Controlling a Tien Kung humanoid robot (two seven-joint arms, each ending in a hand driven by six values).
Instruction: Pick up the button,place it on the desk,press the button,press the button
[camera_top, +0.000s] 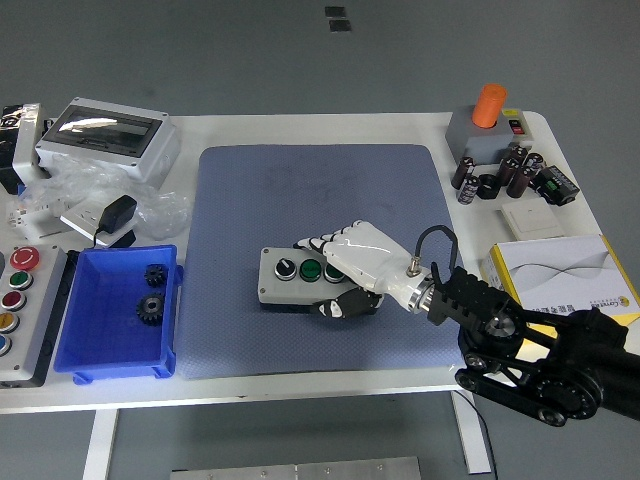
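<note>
The robot's white right hand (350, 272) grips the grey three-button control box (300, 278) low over the blue-grey mat (250, 220), and an early release could tip it.

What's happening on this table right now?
The robot's right hand is gripping a grey button box and holding it low over the middle of the blue mat. Whether the box already rests on the mat is hard to tell. The left arm is out of sight.
</note>
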